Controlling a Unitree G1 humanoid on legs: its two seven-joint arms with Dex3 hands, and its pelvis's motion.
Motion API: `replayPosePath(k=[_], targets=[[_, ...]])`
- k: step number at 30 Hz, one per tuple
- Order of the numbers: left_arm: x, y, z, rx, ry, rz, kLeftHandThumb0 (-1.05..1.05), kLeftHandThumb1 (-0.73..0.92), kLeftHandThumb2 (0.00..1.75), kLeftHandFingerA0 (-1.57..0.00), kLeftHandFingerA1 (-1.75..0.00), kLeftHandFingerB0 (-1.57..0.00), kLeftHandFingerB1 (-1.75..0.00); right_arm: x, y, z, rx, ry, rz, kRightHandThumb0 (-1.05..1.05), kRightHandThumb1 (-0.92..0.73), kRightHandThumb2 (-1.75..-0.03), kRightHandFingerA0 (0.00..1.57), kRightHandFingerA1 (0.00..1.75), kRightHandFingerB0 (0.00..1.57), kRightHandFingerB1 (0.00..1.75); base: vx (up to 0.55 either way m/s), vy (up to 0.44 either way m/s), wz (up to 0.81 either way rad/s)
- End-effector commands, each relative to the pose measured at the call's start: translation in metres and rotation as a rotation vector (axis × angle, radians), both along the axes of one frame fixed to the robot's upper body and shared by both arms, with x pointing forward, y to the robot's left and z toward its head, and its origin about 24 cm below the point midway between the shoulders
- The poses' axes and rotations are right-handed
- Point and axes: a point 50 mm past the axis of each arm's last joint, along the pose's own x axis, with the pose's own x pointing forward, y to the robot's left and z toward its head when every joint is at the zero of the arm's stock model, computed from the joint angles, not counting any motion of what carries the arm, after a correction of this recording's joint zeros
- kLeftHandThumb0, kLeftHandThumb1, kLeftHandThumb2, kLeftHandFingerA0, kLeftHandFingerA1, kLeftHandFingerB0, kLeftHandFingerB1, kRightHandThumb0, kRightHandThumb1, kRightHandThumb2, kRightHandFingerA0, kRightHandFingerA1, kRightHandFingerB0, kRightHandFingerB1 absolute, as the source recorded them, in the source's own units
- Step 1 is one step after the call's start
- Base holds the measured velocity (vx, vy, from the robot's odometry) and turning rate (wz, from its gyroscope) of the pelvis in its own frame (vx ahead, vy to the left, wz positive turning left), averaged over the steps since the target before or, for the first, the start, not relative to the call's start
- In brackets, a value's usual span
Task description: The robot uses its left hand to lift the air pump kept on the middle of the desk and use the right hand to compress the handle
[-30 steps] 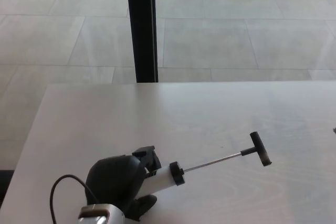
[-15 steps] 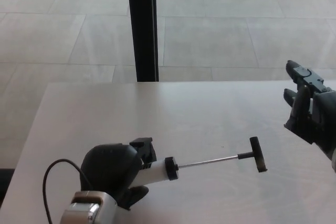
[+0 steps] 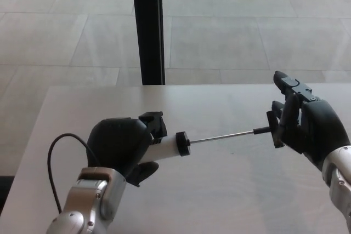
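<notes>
- Now the left hand (image 3: 118, 147) is wrapped around the white barrel of the pump (image 3: 164, 147) and holds it just above the counter (image 3: 230, 190), near its left front part.
- The rod (image 3: 222, 136) is drawn out and runs rightward, nearly level, to the black T-handle (image 3: 272, 130).
- The right hand (image 3: 304, 124) sits right at the handle, fingers (image 3: 290, 89) spread and upright behind it; it looks open, grasping nothing yet, though whether the palm already touches the handle cannot be told.
- Step in hand, as I judge it: get the right hand seated on the handle, then push it toward the barrel.
- To do it well, centre the palm on the crossbar so the rod lies between the fingers, not off to one end; an off-centre push would tip the handle and bend the thin rod.
- Push straight along the rod's line, toward the left hand, with no downward or sideways lean.
- The left hand must brace firmly: the barrel is smooth and could slide back through the grip under the push.
- Keep the pump clear of the counter throughout, and watch the cable (image 3: 52, 157) looping by the left wrist so it does not snag.
</notes>
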Motion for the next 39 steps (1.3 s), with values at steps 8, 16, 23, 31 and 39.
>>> replayPosePath(k=[8,16,23,31,39], targets=[[-0.003,-0.002,-0.006,-0.057,0.017,0.015,-0.12,0.55,1.10,-0.90,-1.75,-0.73,-1.54,0.000,0.001,-0.007,-0.016,0.027,-0.032,-1.00,-0.92,-1.31,0.00,0.14,0.00,0.08,0.00,0.000,0.00],[-0.007,-0.018,-0.005,-0.060,-0.012,-0.037,-0.10,0.52,1.13,-0.92,-1.75,-0.73,-1.51,0.000,0.003,-0.008,0.027,0.037,-0.005,-1.01,-0.92,-1.31,0.00,0.11,0.00,0.08,0.00,0.000,0.00],[-0.001,-0.029,0.005,-0.042,-0.032,-0.036,-0.16,0.50,1.16,-1.25,-1.47,-0.97,-1.27,0.002,0.008,-0.009,0.044,0.027,0.016,-0.99,-0.92,-1.31,0.00,0.11,0.00,0.12,0.00,0.000,0.00],[0.008,-0.033,0.014,-0.039,-0.062,-0.023,-0.12,0.55,1.13,-0.98,-1.75,-0.74,-1.62,0.004,0.013,-0.009,0.044,0.020,0.019,-0.98,-0.92,-1.31,0.00,0.10,0.00,0.12,0.00,0.000,0.00],[0.016,-0.035,0.024,-0.008,-0.072,-0.007,-0.22,0.65,0.96,-0.95,-1.75,-0.75,-1.48,0.004,0.015,-0.008,0.026,0.014,0.029,-1.02,-0.92,-1.32,0.00,0.08,0.00,0.09,0.00,0.000,0.00]])
